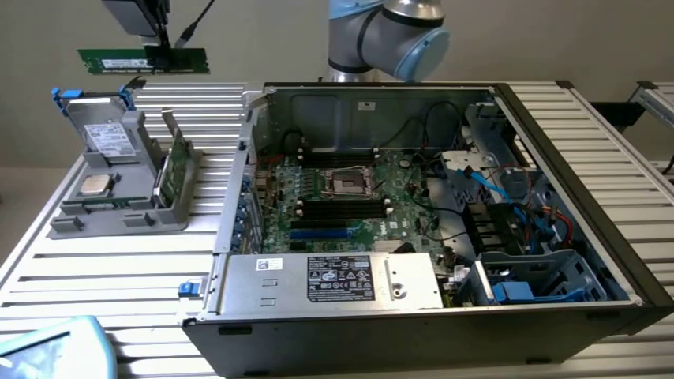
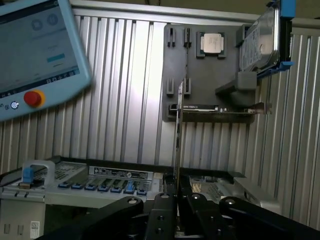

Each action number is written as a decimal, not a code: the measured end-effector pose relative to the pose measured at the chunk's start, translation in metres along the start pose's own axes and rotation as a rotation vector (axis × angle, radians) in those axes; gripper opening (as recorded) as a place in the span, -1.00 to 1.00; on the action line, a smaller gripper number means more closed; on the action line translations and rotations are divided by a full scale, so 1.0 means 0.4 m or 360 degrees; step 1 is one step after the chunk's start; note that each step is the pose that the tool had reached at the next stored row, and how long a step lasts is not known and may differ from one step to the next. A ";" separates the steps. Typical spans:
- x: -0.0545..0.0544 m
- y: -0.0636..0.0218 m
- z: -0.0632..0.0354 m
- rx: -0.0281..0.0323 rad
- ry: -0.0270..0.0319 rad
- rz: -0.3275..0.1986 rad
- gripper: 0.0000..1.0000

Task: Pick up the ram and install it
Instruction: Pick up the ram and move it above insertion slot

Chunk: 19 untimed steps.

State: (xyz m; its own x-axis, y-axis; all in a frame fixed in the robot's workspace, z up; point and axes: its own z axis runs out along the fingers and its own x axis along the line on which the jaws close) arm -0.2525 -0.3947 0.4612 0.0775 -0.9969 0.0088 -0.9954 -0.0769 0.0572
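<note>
Fingers (image 2: 162,215) are clamped on the ram (image 1: 126,61); you see it held high, seemingly over the grey holder (image 1: 116,209), beside the open computer case (image 1: 316,110) on the worktop (image 1: 116,268).

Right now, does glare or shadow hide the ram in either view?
Exterior view: no, the ram, in the gripper, is evenly lit against the wall. Wrist view: bright sheen on the table behind it, but its edge stands out.

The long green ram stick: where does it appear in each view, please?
Exterior view: long green ram stick high at the exterior view's left, broadside in the gripper.
Wrist view: the stick edge-on in the gripper, before the grey tray.
Shared landmark: the square silver processor chip.
</note>
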 end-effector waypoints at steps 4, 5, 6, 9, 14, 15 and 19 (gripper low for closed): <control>0.004 -0.045 -0.005 0.00000 0.00001 0.0000 -0.73; 0.004 -0.057 -0.006 0.00000 0.00001 0.0000 -0.73; 0.005 -0.068 -0.007 -0.00001 0.00002 0.0000 -0.73; 0.008 -0.102 -0.010 -0.00002 0.00002 0.0000 -0.73; 0.013 -0.159 -0.014 0.00000 0.00001 0.0000 -0.73; 0.013 -0.170 -0.014 -0.00001 0.00001 0.0000 -0.73; 0.017 -0.215 -0.017 0.00000 0.00001 0.0000 -0.73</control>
State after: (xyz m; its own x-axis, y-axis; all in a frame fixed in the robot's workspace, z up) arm -0.1658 -0.3947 0.4630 0.0777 -0.9969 0.0088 -0.9954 -0.0771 0.0572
